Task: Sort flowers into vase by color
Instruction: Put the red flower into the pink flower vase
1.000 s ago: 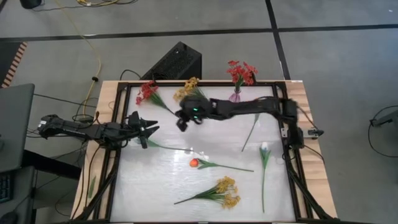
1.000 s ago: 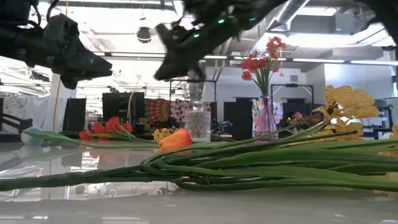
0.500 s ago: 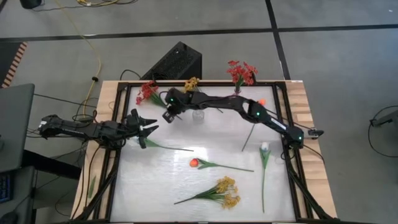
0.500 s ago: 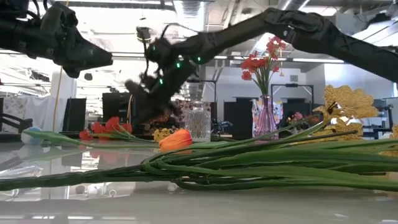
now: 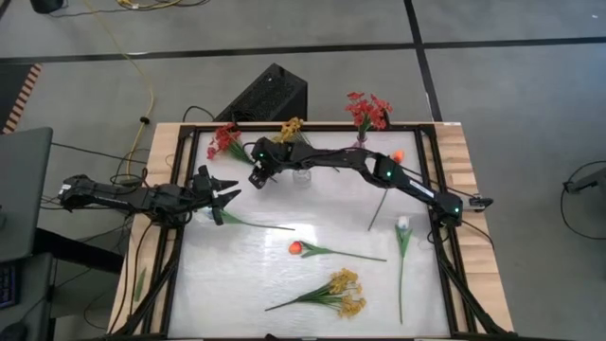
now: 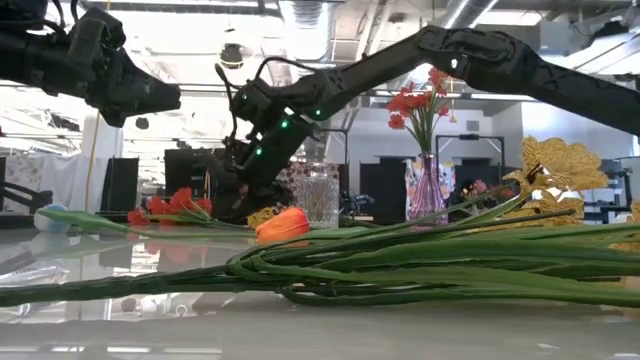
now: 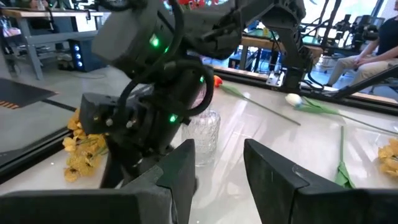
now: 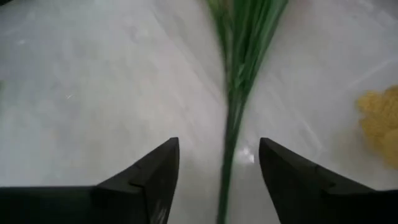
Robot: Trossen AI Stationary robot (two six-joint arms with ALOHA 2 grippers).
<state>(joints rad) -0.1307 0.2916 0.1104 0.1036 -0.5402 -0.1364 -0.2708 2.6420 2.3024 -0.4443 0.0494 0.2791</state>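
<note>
Seen from overhead, the right arm stretches across the far side of the white table [image 5: 237,284], its right gripper [image 5: 258,177] hanging over the green stem of the red blossom spray [image 5: 225,142] that lies near the far left corner. Only the right wrist camera shows the detail: the two dark fingers [image 8: 149,180] stand spread apart, gripping nothing, with that green stem [image 8: 233,118] running up between them and a patch of yellow blossom [image 8: 379,121] off to one side.

The left gripper [image 5: 220,194] waits at the table's left edge, fingers parted and empty, above the blossom end of a long-stemmed white tulip [image 5: 246,222]. Its own camera looks across at the right arm's wrist, and shows what the top view barely does: a clear cut-glass vase [image 7: 202,137] just behind that wrist, a yellow blossom spray [image 7: 84,146] lying beside it, and a seated person [image 7: 364,59] in the room beyond.

From table height, a slim glass vase holding red blossoms [image 6: 425,190] stands at the far edge, well apart from both grippers. Nearer the camera lie a single orange tulip [image 5: 296,248] mid-table, a second yellow blossom spray [image 5: 346,292] near the front, and another white tulip [image 5: 402,225] toward the right side. The red spray on the table [image 6: 170,208] rests just below the right arm's lowered gripper [image 6: 235,185].
</note>
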